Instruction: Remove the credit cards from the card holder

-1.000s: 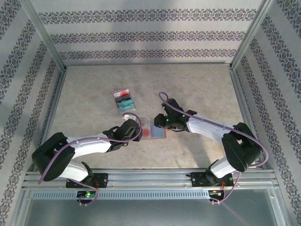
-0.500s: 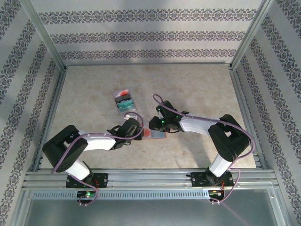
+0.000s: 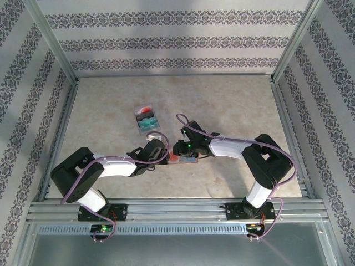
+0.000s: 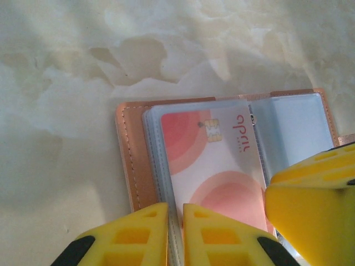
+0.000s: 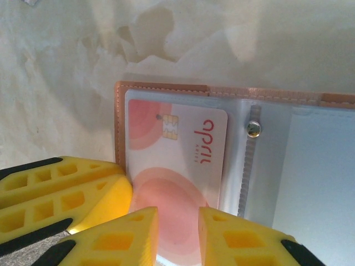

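Note:
The card holder [image 4: 133, 160] lies open on the table, tan with a stitched rim and clear inner sleeves [image 5: 294, 166]. One of the credit cards [image 4: 216, 160], white with pink-red circles and a chip, sits in the left sleeve. My left gripper [image 4: 175, 235] is slightly open around the holder's left sleeve edge, which runs between its yellow fingers. My right gripper [image 5: 177, 235] stands slightly open, its fingertips over the near end of the card [image 5: 177, 160]. From above, both grippers [image 3: 162, 154] [image 3: 177, 149] meet at the holder [image 3: 186, 159].
A teal, black and red rectangular stack [image 3: 147, 119] lies on the table behind the left gripper. Metal frame rails [image 3: 166, 209] run along the near edge. Patterned walls enclose the other three sides.
My left jaws have narrowed around the holder's sleeve edge. The right gripper has slid left over the holder, close against the left gripper.

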Tool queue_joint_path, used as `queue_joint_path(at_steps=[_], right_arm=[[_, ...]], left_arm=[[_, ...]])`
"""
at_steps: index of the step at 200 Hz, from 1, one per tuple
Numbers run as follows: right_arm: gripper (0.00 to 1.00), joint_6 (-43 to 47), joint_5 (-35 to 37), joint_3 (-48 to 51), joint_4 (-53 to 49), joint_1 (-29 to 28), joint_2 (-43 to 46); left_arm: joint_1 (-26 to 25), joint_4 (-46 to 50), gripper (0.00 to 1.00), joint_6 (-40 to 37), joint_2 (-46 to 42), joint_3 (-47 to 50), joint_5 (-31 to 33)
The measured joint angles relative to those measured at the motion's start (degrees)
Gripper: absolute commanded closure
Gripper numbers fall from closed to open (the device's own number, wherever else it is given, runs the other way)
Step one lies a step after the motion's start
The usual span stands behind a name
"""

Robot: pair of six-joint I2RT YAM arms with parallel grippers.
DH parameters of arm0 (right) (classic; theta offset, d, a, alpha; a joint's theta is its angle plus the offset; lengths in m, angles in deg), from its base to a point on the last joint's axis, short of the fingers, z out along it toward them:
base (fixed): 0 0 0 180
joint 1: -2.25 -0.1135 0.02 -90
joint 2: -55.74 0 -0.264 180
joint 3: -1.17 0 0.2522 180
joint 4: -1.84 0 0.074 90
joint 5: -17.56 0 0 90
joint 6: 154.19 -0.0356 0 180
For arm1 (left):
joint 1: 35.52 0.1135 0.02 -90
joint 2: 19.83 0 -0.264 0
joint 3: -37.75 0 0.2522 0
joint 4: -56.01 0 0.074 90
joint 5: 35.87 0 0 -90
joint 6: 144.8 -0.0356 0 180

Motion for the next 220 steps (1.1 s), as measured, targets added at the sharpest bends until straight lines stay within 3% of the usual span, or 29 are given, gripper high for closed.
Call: queue_joint_path(at_steps=[220], right_arm=[[0.73,-1.1,2.1,3.1,-0.6,0.4,4.6]], left_arm=[[0.0,4.7,0.91,-0.9,-3.7,-3.4,-1.7]])
